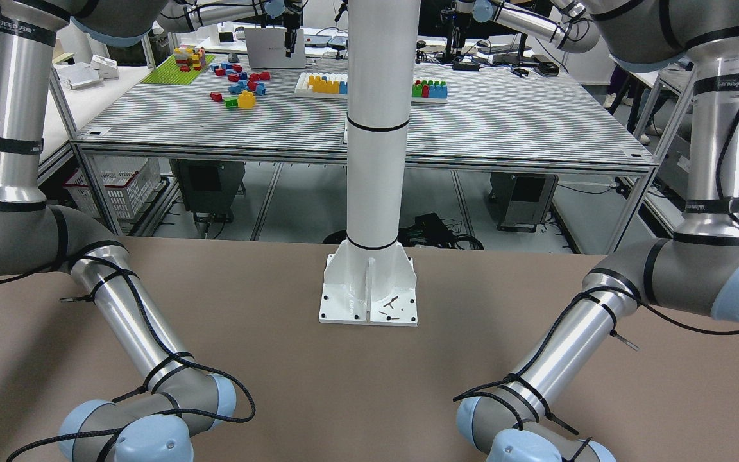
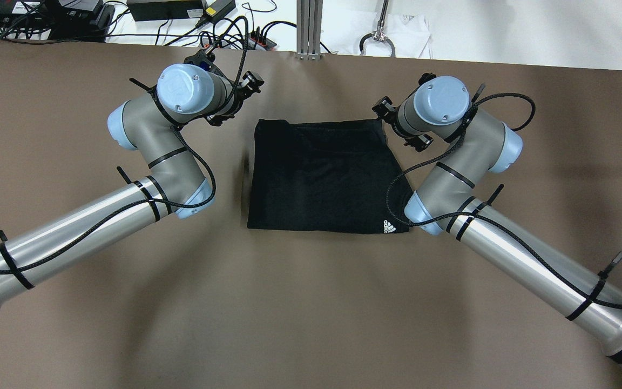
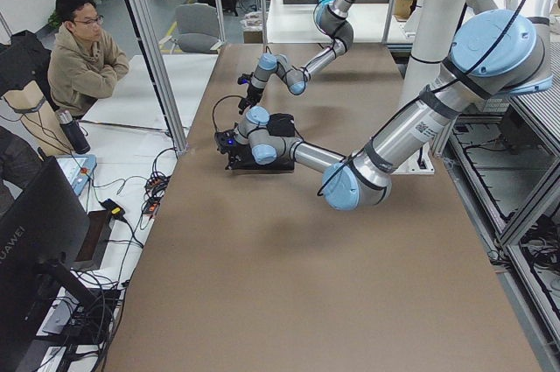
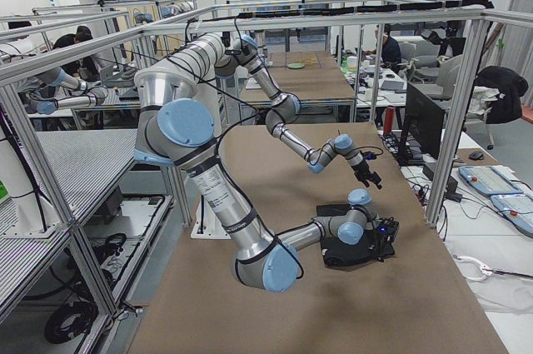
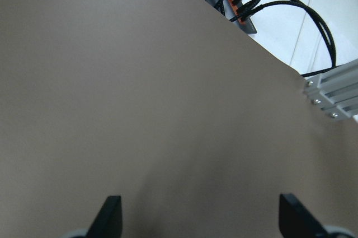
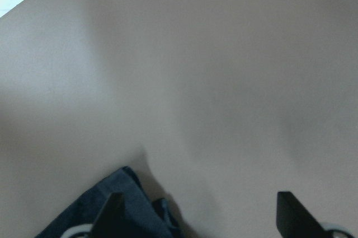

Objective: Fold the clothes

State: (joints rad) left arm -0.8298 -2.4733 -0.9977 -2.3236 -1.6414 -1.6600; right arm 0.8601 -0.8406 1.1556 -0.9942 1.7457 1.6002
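The black garment (image 2: 322, 178) lies flat on the brown table (image 2: 311, 302) as a rough rectangle, with a small white logo (image 2: 389, 227) at its near right corner. It also shows in the left view (image 3: 269, 160) and the right view (image 4: 350, 251). My left gripper (image 2: 234, 100) is open and empty over bare table just beyond the garment's far left corner; its fingertips (image 5: 110, 215) stand wide apart. My right gripper (image 2: 401, 125) is open at the garment's far right corner; that fabric corner (image 6: 126, 193) lies by one fingertip (image 6: 112, 211). The front-facing view shows neither the garment nor the grippers.
The white pillar's base (image 1: 369, 295) is bolted to the table on the robot's side. Cables and a power strip (image 2: 224, 32) and an aluminium post (image 2: 308, 27) lie past the far edge. A seated person (image 3: 83, 61) is beyond that edge.
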